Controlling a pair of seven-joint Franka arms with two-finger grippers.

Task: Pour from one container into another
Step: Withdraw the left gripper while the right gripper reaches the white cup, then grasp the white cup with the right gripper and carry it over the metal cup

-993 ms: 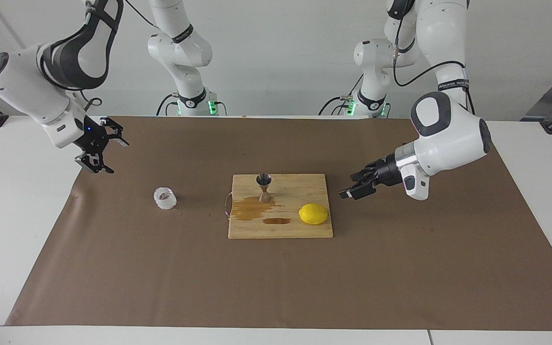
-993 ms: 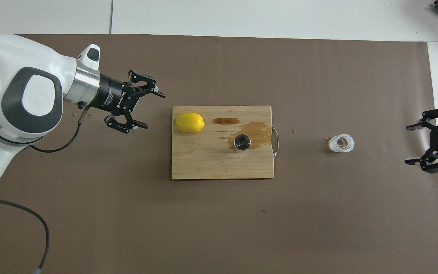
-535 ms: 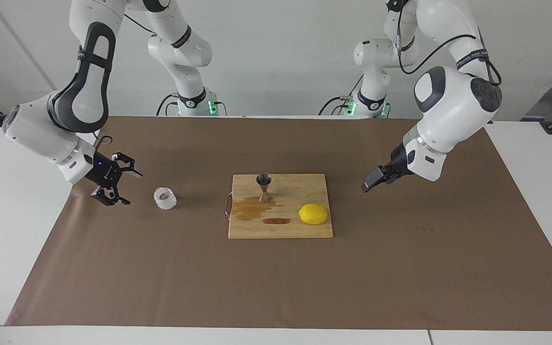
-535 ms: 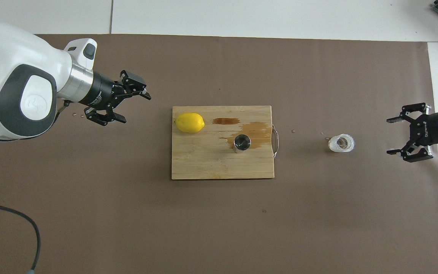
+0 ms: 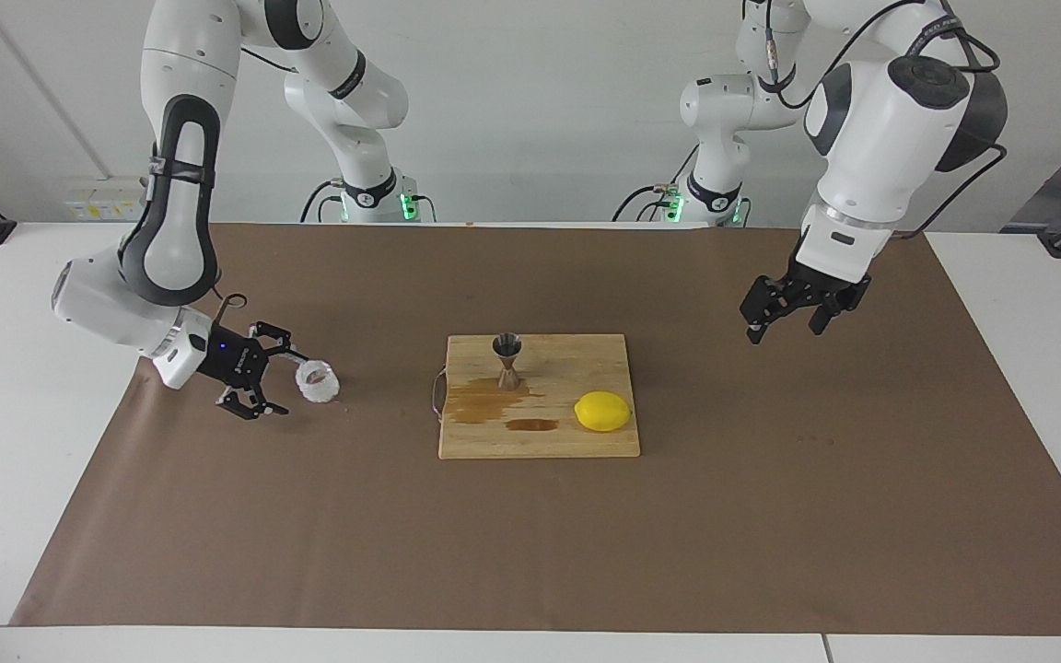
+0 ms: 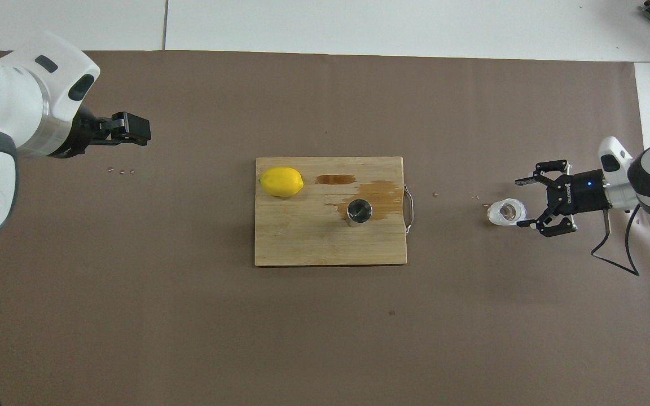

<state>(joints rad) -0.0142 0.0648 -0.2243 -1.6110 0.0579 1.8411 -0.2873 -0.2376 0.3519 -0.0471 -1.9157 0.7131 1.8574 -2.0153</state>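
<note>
The right gripper (image 5: 274,383), jaws wide and empty, sits low beside the glass cup (image 5: 317,381) on the brown mat toward the right arm's end of the table, not yet around it. The cup looks light, rigid, breakable and slippery (its bumpy wall may help), best taken across its sides below the rim. The jigger (image 5: 507,361) stands on the board (image 5: 540,442) near a lemon (image 5: 602,411). The left gripper (image 5: 793,313), open and empty, is moving, raised over the mat.

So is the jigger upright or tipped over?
Upright. The jigger stands on its lower cone on the board, open mouth up; the overhead view looks straight into its round mouth.
</note>
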